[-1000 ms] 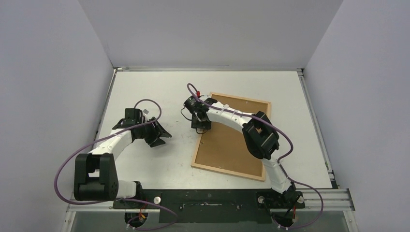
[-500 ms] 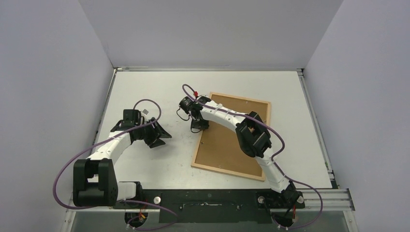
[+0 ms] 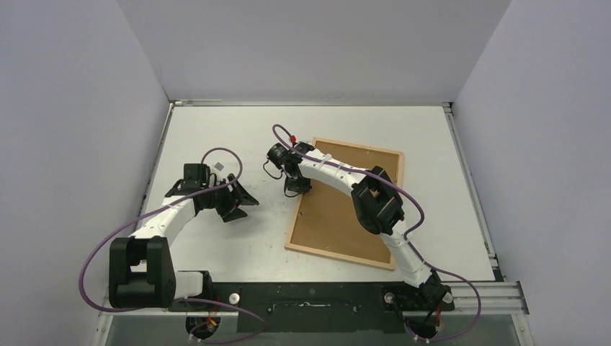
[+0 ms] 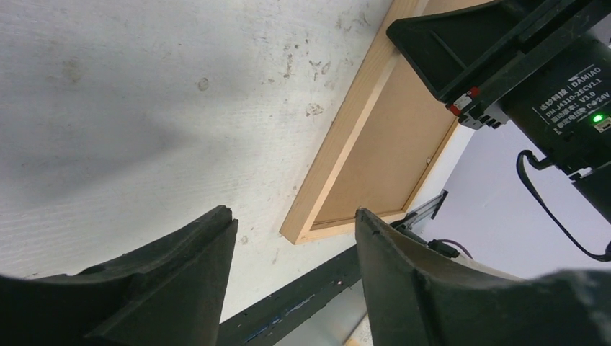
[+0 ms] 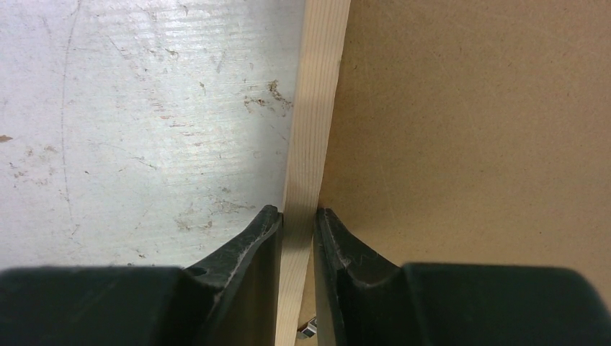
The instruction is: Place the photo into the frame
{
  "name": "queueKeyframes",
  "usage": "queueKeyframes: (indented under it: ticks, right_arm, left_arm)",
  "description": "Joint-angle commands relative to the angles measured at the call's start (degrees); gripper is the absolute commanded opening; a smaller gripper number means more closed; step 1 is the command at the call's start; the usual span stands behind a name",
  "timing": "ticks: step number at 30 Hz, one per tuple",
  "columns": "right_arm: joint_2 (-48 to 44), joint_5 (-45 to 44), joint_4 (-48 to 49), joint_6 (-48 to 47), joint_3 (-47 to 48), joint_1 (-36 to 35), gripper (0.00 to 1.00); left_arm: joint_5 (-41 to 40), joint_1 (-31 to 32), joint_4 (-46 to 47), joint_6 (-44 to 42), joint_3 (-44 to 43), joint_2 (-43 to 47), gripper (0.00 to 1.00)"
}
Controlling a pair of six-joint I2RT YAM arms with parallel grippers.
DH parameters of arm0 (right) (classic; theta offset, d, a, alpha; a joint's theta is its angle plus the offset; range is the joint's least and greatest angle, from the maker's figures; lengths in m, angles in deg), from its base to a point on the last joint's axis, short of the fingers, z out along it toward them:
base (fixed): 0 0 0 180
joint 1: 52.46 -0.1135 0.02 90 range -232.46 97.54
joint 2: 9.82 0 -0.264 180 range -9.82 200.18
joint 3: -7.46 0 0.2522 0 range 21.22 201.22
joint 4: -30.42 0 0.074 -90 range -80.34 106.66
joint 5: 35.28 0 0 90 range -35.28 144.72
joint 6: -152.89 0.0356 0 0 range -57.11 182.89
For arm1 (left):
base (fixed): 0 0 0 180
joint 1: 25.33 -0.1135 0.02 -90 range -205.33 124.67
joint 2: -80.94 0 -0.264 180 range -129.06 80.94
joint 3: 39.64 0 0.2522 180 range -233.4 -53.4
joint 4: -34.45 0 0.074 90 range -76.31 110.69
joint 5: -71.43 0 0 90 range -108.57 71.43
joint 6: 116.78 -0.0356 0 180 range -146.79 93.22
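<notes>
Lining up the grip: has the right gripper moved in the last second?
Yes. In the top view the right gripper has shifted slightly left across the still frame, its jaws now straddling the frame's left bar.

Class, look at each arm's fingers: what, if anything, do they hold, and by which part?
The right gripper pinches the frame by the long wooden bar on its left side, one finger on each side. The left gripper is open and holds nothing.
</notes>
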Motion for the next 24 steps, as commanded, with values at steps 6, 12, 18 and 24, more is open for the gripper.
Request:
queueKeyframes:
  ticks: [6, 12, 18, 24]
  right_arm:
    - [-7.14, 2.21, 4.67, 0.97, 2.75, -0.29, 0.00]
    - [-11.21, 5.07, 8.50, 2.17, 1.00, 0.32, 0.00]
    - [-14.79, 7.63, 12.78, 3.94, -1.37, 0.99, 0.00]
    - [-16.71, 10.15, 15.85, 6.39, -3.14, 1.64, 0.00]
  left_arm:
    - [8.14, -0.10, 10.43, 0.69, 0.97, 0.19, 0.70]
    - [11.19, 4.95, 14.45, 1.17, -0.06, -4.48, 0.74]
    - [12.02, 7.02, 16.57, 1.74, 0.06, -4.74, 0.75]
    - [20.52, 7.88, 23.91, 4.77, 0.52, -4.49, 0.73]
